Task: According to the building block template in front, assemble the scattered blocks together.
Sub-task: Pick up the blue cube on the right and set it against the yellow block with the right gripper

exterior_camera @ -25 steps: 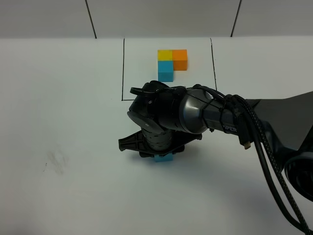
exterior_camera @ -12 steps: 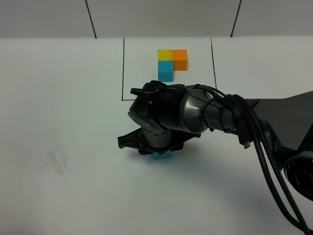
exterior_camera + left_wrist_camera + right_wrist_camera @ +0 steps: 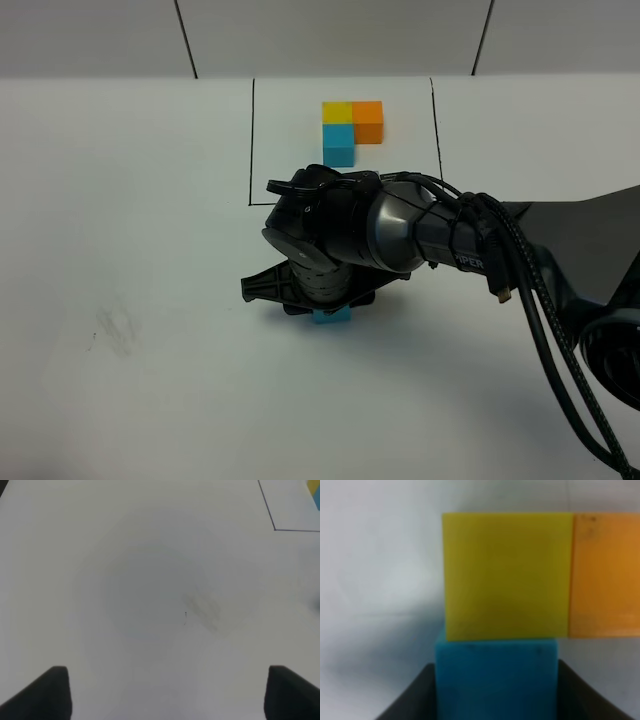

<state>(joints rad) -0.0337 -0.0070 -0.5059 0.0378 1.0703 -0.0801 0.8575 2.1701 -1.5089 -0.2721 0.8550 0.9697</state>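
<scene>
Right end effector [image 3: 322, 308] clamps the sky-blue cube [image 3: 496, 677] flush under the yellow cube [image 3: 506, 575], orange cube [image 3: 605, 575] alongside, matching the framed template [image 3: 351, 129]; probably final placement, next release and lift straight off.

Only partial white letters "PER" show on the right arm [image 3: 455, 245].

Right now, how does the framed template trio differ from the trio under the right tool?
The building block template sits inside the drawn black lines, fully visible from the high camera; the scattered blocks lie nearer, mostly hidden under the right arm. The template stands free, while the right tool flanks the loose sky-blue cube. Both are yellow, orange and sky-blue cubes joined in an L.
</scene>
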